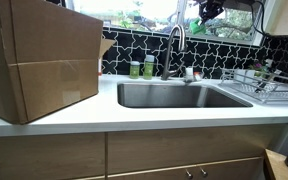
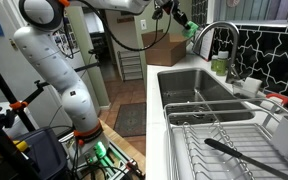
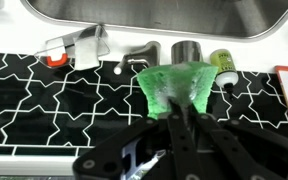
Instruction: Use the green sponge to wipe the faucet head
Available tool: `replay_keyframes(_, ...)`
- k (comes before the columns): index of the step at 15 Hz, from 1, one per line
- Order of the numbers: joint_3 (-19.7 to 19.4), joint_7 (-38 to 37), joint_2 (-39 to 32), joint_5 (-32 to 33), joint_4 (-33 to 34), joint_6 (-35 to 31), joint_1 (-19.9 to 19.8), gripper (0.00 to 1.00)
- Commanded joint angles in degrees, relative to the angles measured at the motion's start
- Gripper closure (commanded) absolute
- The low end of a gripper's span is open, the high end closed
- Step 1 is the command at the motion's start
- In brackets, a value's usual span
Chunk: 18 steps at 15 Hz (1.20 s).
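Upper right in an exterior view: gripper (image 1: 208,12) high beside faucet head (image 1: 168,46). Top centre in an exterior view — green sponge (image 2: 187,28) near the faucet head. Wrist view, centre: jaws clenched on its edge — floppy, may fold when pressed.

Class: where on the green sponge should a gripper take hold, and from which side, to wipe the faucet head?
Pinch the green sponge across its flat faces at one end, coming from that end, as the gripper holds it. It is a thin slab, so the free end projects toward the faucet head.
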<state>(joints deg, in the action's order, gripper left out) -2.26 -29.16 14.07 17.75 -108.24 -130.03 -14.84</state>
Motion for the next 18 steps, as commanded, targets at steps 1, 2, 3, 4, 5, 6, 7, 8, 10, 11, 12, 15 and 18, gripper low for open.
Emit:
replay_keyframes(1,-0.6,-0.4,-3.7,0.7,3.3,-5.0,0.6,0.94)
replay_keyframes(2,-0.9,-0.3,-4.9,0.1,4.2,-6.6,0.8,0.94)
replay_keyframes(3,-1.0,-0.1,-5.8,-0.6,5.2,-7.0,0.9,0.94)
replay_keyframes(4,-1.1,-0.5,-6.9,-0.7,6.3,-6.6,1.0,0.94)
replay_keyframes(5,-1.2,-0.7,-7.7,-0.4,7.1,-6.4,1.0,0.94)
replay_keyframes(6,-1.4,-0.4,-8.5,-0.7,7.8,-6.4,1.2,0.94)
replay_keyframes(7,-1.6,-0.2,-9.1,-0.8,8.3,-6.7,1.4,0.94)
replay_keyframes(8,-1.9,-0.1,-9.8,-1.1,8.9,-7.1,1.5,0.94)
replay_keyframes(10,-2.6,-0.8,-10.8,-1.6,9.7,-9.8,1.7,0.94)
replay_keyframes(11,-2.9,-1.0,-11.2,-1.5,9.8,-11.0,1.8,0.94)
replay_keyframes(12,-3.1,-1.4,-11.6,-1.5,10.2,-11.8,1.7,0.94)
replay_keyframes(15,-3.9,-2.4,-12.6,-2.3,10.3,-14.2,1.8,0.94)
replay_keyframes(18,-4.2,-1.2,-12.7,-4.5,9.8,-13.2,2.3,0.94)
